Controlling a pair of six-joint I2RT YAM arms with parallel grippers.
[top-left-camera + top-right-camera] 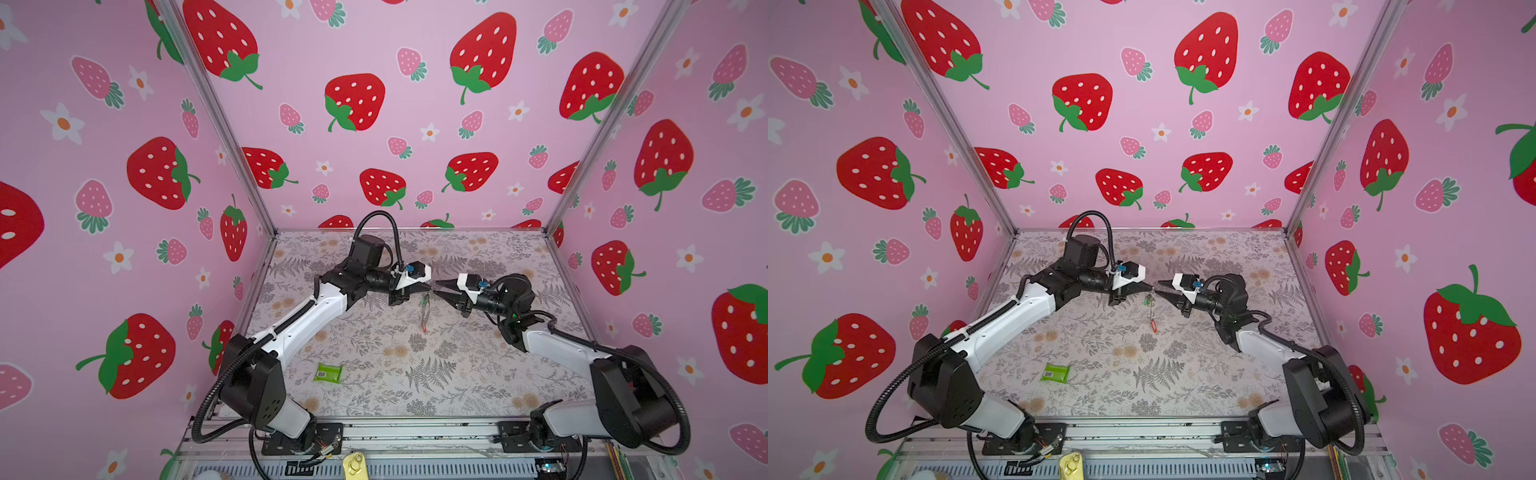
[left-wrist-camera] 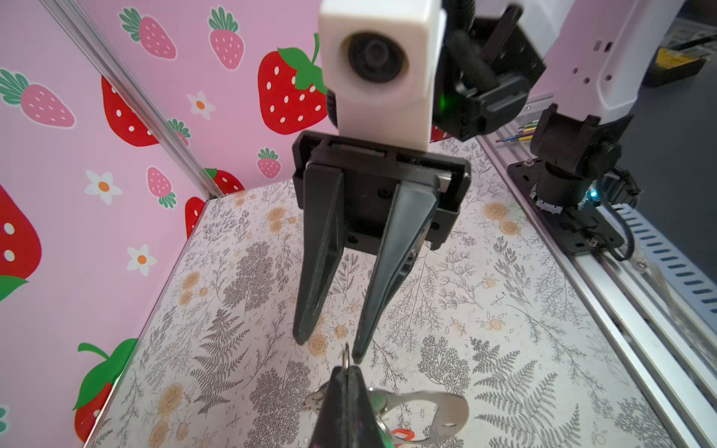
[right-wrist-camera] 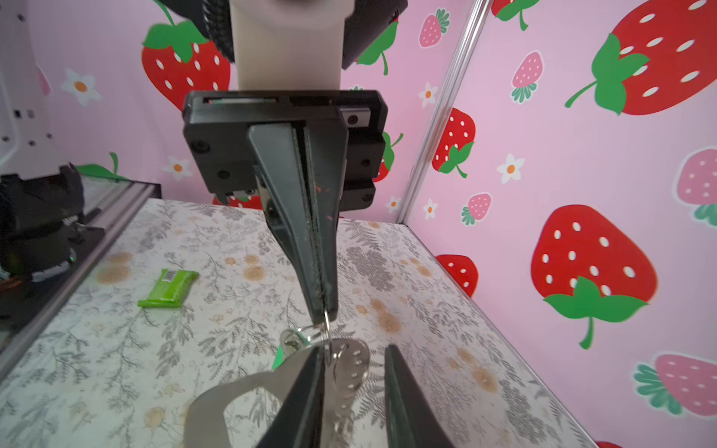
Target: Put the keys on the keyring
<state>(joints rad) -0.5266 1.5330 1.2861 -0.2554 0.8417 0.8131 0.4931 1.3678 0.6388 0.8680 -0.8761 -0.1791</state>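
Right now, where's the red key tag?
In both top views the red key tag dangles mid-table, lowest on the bunch hanging from the shut left gripper, whose tips nearly meet the open right gripper.

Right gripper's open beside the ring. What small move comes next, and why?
Probably close the right gripper on the keyring, to take the keys over. Its jaws stand open, so the left gripper alone pinches the keyring, and the keys still hang from it.

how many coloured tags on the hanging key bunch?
2: a green tag near the top of the key bunch hanging from the left gripper, a red-orange tag at its bottom end. Others may be hidden within it.
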